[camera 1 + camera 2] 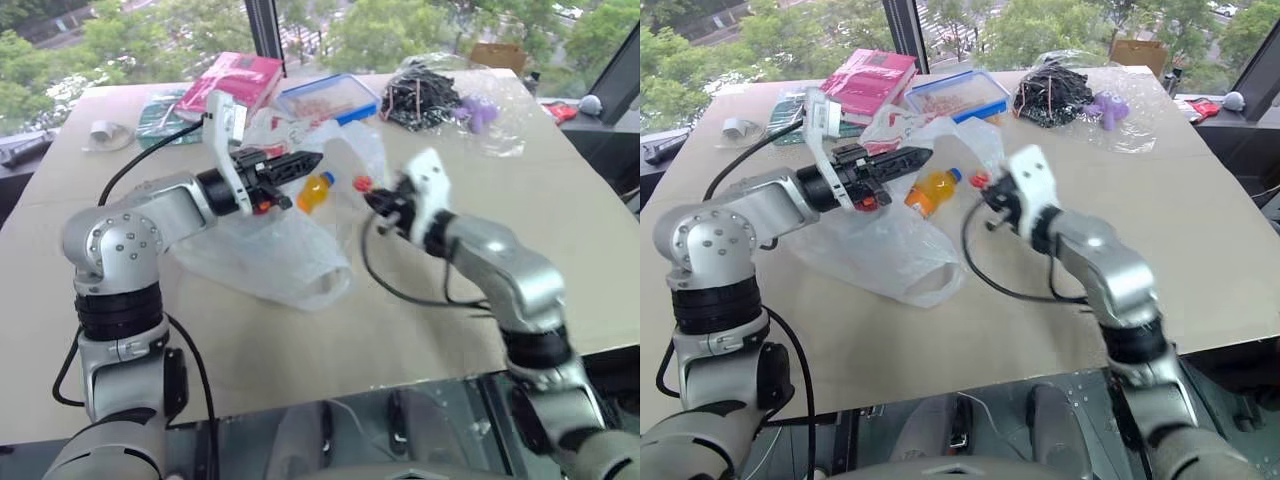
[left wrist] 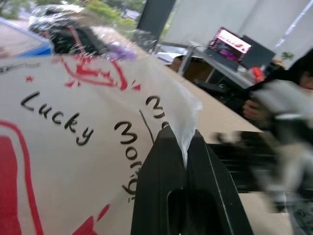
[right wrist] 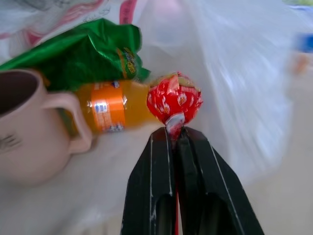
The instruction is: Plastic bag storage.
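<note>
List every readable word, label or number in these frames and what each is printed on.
"Lucky": black script on the plastic bag, among red pictures.
"Mor...": second word on the same bag, cut off by the left gripper; the rest can't be read.
Orange bottle label: too blurred.
Green packet print: too blurred.
Red wrapped lollipop in the right gripper: print unreadable.
Pink packet and laptop screen: too small.
</note>
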Robot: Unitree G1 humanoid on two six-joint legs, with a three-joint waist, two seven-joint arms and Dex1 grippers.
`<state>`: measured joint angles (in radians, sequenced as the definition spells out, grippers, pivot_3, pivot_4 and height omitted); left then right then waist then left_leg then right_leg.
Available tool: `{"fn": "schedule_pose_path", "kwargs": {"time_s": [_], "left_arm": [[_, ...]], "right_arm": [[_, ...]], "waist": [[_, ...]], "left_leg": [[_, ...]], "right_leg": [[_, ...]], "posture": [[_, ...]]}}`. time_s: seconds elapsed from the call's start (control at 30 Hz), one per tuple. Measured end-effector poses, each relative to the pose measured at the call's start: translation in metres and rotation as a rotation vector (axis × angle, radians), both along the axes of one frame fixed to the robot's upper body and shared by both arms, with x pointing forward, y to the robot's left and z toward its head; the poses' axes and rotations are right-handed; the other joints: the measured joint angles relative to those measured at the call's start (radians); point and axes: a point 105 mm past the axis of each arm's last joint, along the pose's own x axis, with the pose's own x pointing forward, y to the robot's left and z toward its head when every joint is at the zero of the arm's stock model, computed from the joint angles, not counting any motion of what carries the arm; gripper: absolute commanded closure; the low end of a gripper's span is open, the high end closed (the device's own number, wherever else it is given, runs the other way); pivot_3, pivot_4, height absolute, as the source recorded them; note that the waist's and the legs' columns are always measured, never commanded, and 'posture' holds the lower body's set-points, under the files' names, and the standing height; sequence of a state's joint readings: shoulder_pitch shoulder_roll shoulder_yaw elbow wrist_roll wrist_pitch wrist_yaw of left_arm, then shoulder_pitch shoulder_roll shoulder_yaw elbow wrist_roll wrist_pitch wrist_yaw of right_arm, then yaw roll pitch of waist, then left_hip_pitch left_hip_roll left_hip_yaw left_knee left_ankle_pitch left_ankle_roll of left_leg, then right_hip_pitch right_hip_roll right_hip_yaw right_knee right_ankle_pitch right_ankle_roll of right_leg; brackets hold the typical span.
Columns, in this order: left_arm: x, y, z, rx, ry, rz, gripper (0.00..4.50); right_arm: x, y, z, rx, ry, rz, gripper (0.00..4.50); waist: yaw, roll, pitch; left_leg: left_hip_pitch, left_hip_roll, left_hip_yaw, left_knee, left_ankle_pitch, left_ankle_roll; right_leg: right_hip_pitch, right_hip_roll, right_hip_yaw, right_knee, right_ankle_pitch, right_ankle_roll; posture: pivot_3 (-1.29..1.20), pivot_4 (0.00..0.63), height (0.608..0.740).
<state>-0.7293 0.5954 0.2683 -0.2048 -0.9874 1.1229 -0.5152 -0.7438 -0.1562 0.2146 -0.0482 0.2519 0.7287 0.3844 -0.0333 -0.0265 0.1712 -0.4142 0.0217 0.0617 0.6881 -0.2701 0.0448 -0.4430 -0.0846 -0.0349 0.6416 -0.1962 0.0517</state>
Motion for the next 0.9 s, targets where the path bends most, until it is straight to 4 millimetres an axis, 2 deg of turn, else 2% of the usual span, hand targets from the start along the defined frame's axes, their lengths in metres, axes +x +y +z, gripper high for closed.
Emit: {"fn": "schedule_pose_path", "kwargs": {"time_s": [0.03,0.1,0.17,0.2,0.23,0.3,0.33,0.37,0.47,0.7,0.83,0.9], "left_arm": [[-0.005,0.0,0.004,-0.002,-0.013,-0.015,4.5],[-0.008,0.0,0.005,-0.004,-0.019,-0.025,4.5],[-0.01,0.003,0.005,-0.001,-0.019,-0.009,4.5],[-0.01,0.003,0.004,0.001,-0.018,-0.001,4.5],[-0.01,0.003,0.004,0.004,-0.017,0.004,4.5],[-0.009,0.004,0.004,0.006,-0.017,0.019,4.5],[-0.009,0.005,0.003,0.006,-0.015,0.028,4.5],[-0.008,0.005,0.003,0.006,-0.013,0.035,4.5],[-0.007,0.007,-0.001,0.006,-0.002,0.056,4.5],[0.003,0.015,-0.004,-0.016,0.006,0.1,4.5],[0.011,0.016,-0.011,-0.014,0.027,0.111,4.5],[0.012,0.013,-0.014,-0.01,0.034,0.101,4.5]], "right_arm": [[0.019,0.015,-0.006,-0.026,0.003,-0.008,4.44],[0.027,0.022,-0.011,-0.035,0.003,-0.01,4.44],[0.038,0.041,-0.016,-0.039,0.009,0.009,4.44],[0.043,0.051,-0.016,-0.032,0.012,0.024,3.79],[0.044,0.058,-0.013,-0.014,0.01,0.037,3.53],[0.045,0.068,-0.008,0.02,-0.001,0.067,2.52],[0.044,0.072,-0.006,0.026,-0.012,0.085,2.19],[0.043,0.074,-0.005,0.026,-0.027,0.097,1.59],[0.043,0.069,-0.003,0.015,-0.067,0.096,0.22],[0.015,0.025,0.004,0.021,-0.12,0.087,0.22],[-0.014,0.005,0.019,0.028,-0.138,0.079,0.22],[-0.023,-0.001,0.028,0.019,-0.155,0.06,0.22]], "waist": [[-0.001,0.0,0.0],[0.001,0.0,0.0],[-0.005,0.0,0.0],[-0.008,0.0,0.0],[-0.009,0.0,0.0],[-0.009,0.0,0.001],[-0.007,0.0,0.001],[-0.006,0.0,0.001],[-0.004,0.0,0.001],[-0.003,0.001,0.001],[-0.004,0.001,0.001],[-0.005,0.001,0.001]], "left_leg": [[0.0,0.0,0.0,0.0,0.0,0.0],[-0.001,0.0,-0.001,0.0,0.0,0.0],[-0.001,-0.001,0.0,-0.001,0.0,0.0],[-0.001,0.0,0.0,-0.001,0.0,0.0],[-0.001,0.0,-0.001,-0.002,0.0,0.0],[-0.001,0.0,-0.001,-0.003,0.0,-0.001],[-0.001,0.0,-0.001,-0.003,0.0,-0.001],[-0.001,0.0,-0.001,-0.003,0.0,-0.001],[-0.001,0.0,-0.001,-0.002,0.0,-0.001],[-0.001,0.0,-0.001,-0.002,0.001,-0.002],[0.0,0.0,-0.001,-0.002,0.001,-0.002],[0.001,0.0,-0.001,-0.002,0.002,-0.003]], "right_leg": [[0.0,-0.001,0.0,0.0,0.0,0.0],[0.0,-0.001,-0.001,0.0,0.0,0.0],[0.0,-0.001,-0.001,0.0,0.0,0.0],[-0.001,-0.001,-0.001,0.0,0.0,0.0],[-0.001,-0.001,-0.001,0.0,0.0,0.0],[-0.001,-0.001,-0.002,0.0,0.0,0.0],[-0.001,-0.001,-0.002,0.0,0.0,0.0],[-0.001,-0.001,-0.002,0.0,0.0,0.0],[-0.001,-0.002,-0.002,0.0,0.0,0.0],[-0.001,-0.002,-0.002,0.001,0.0,0.0],[-0.001,-0.001,-0.002,0.002,0.0,0.0],[-0.001,-0.001,-0.002,0.003,0.0,0.0]], "posture": [[0.0,0.15,0.74],[0.0,0.15,0.74],[0.0,0.15,0.74],[0.0,0.15,0.74],[0.0,0.15,0.74],[0.0,0.15,0.74],[0.0,0.15,0.74],[0.0,0.15,0.74],[0.0,0.15,0.74],[0.0,0.15,0.74],[0.0,0.15,0.74],[0.0,0.15,0.74]]}}
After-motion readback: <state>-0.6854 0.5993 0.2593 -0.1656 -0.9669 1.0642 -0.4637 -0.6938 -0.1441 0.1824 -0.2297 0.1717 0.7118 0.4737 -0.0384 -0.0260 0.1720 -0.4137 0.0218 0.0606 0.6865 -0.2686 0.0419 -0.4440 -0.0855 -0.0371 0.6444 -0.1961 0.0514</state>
